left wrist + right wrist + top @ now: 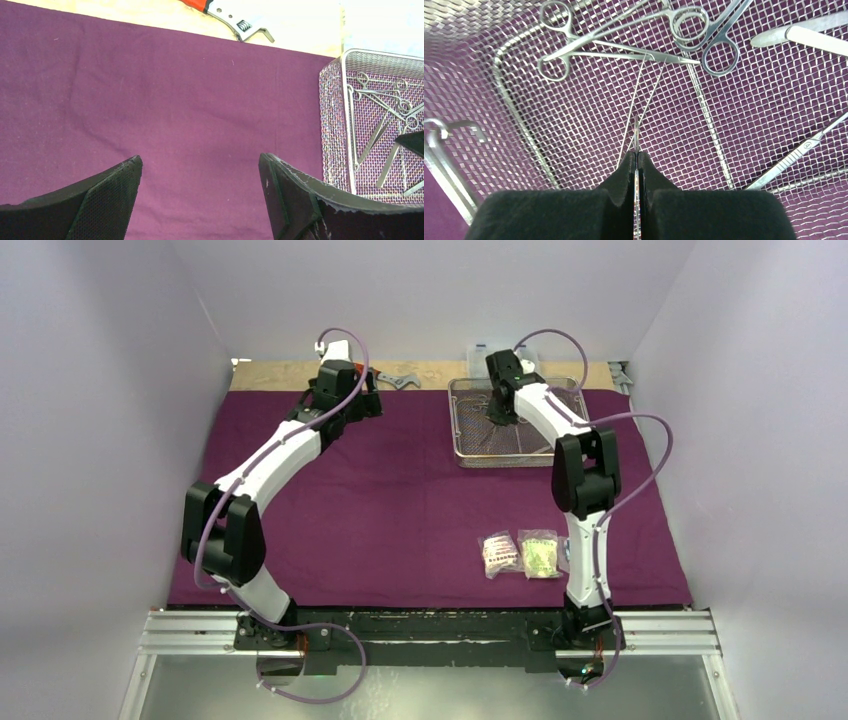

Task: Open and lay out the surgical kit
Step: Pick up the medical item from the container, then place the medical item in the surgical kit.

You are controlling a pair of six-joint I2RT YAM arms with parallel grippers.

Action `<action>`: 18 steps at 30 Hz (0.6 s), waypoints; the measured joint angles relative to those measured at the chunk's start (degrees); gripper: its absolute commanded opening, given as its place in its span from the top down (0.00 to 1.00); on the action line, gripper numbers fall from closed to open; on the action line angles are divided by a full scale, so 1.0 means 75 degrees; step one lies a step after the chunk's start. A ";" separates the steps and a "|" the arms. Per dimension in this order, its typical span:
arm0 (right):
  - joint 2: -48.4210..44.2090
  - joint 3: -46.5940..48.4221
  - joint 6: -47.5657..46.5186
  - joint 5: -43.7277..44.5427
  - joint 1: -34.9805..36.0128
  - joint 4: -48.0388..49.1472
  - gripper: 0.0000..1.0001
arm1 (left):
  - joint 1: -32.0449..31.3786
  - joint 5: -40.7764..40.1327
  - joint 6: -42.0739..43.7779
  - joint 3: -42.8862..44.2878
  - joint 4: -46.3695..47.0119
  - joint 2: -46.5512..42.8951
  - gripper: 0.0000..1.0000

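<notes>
The dark-purple cloth [400, 500] lies spread flat over the table. The silver wire-mesh tray [455, 430] stands on its far right part. My right gripper [497, 415] is down inside the tray, shut on a thin steel strip seen edge-on, the slim tweezers [636, 132], with its fingertips [626, 165] just above the mesh. Scissor-like forceps [574, 50] and a second pair [709, 35] lie beyond it in the tray [519, 120]. Three clear packets [497, 552] [540, 552] lie on the near right cloth. My left gripper [200, 165] hovers open over bare cloth, left of the tray [345, 125].
A red-handled wrench [235, 20] lies on the bare wood past the cloth's far edge. A clear plastic box [485, 348] stands behind the tray. A flat steel handle [794, 155] and other instruments lie at the tray's right. Pale grey walls close in both sides.
</notes>
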 measured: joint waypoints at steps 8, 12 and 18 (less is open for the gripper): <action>-0.0775 0.0137 -0.0140 -0.0236 0.0003 0.0195 1.00 | 0.0000 -0.0038 0.0000 -0.0114 -0.0015 -0.0262 0.14; -0.1416 0.0102 -0.0154 -0.0635 0.0082 0.0204 1.00 | 0.0000 -0.0058 -0.0006 -0.0242 -0.0015 -0.0493 0.14; -0.2760 -0.0813 -0.0032 -0.0968 0.0895 0.0181 1.00 | 0.0000 -0.0087 -0.0093 -0.0574 -0.0090 -0.0889 0.14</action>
